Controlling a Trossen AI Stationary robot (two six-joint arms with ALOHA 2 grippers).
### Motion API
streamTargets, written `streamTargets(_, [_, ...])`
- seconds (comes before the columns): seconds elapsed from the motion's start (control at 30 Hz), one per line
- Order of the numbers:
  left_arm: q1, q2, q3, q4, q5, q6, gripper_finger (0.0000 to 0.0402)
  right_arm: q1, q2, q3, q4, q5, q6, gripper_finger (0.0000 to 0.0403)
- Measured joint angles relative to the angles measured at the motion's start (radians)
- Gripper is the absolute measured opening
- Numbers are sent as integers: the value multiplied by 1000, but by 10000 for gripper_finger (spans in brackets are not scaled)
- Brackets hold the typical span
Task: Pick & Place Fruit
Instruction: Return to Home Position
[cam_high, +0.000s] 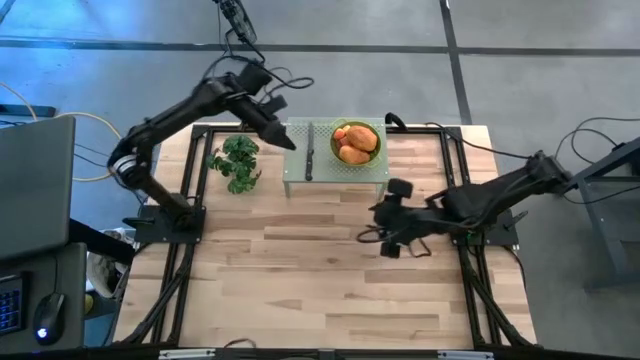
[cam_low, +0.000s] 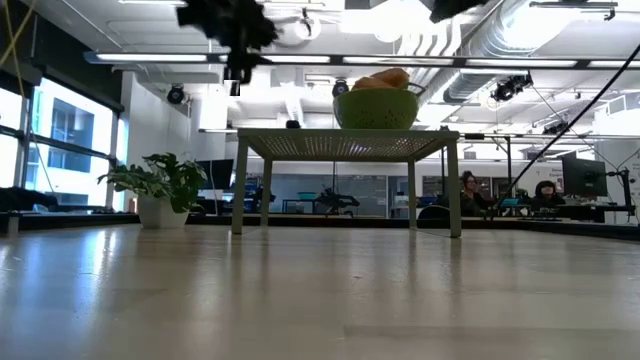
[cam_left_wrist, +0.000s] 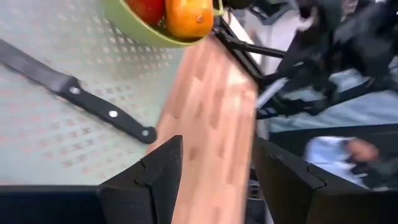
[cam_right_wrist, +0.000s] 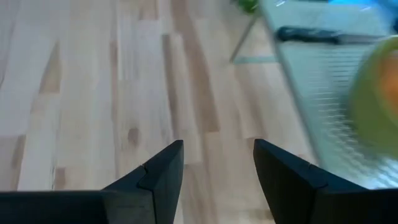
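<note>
Bare wooden bench (cam_high: 330, 285) lies in front. The right gripper (cam_right_wrist: 217, 165) hangs over mid-bench, just in front of the shelf's right end, its fingers spread apart with nothing between them. Behind it stands a pale green perforated shelf (cam_high: 300, 178) on four legs. A green strainer bowl (cam_high: 379, 150) sits on the shelf's right half, and the fruit (cam_high: 352, 142) lies inside it. Two large orange ovals fill the top, one with a reddish blush. The left wrist view shows a red round one (cam_left_wrist: 147, 9) touching an orange one at the rim. Smaller pieces show beside the two large ovals. A black-handled knife (cam_high: 310, 152) lies flat on the shelf left of the bowl, apart from it. The left gripper (cam_left_wrist: 217, 168) hovers over the shelf's left end, fingers parted and empty. A leafy plant (cam_high: 236, 163) stands on the bench left of the shelf. Beyond the bench, people (cam_low: 468, 190) sit at desks.
</note>
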Motion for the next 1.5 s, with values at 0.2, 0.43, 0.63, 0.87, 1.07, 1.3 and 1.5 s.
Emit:
streamTargets(0.2, [0, -157, -35, -7, -63, 104, 191, 59, -133, -65, -5, 145, 60, 188])
streamTargets(0.43, [0, -436, -330, 200, -60, 80, 191, 112, -267, -252, 74, 269, 175, 188])
streamTargets(0.63, [0, -690, -604, 350, -51, 42, 191, 113, -327, -352, 180, 230, 144, 188])
streamTargets(0.87, [-1, -963, -856, 480, -55, -20, 191, 46, -386, -458, 425, 77, -20, 188])
streamTargets(1.07, [-1, -1175, -1013, 588, -102, -95, 191, -32, -417, -519, 568, -4, -108, 188])
streamTargets(1.3, [-1, -1340, -1099, 581, -332, -119, 191, -117, -418, -527, 622, 3, -200, 188])
streamTargets(1.5, [-1, -1434, -1188, 581, -475, -87, 190, -197, -418, -527, 649, 0, -271, 188])
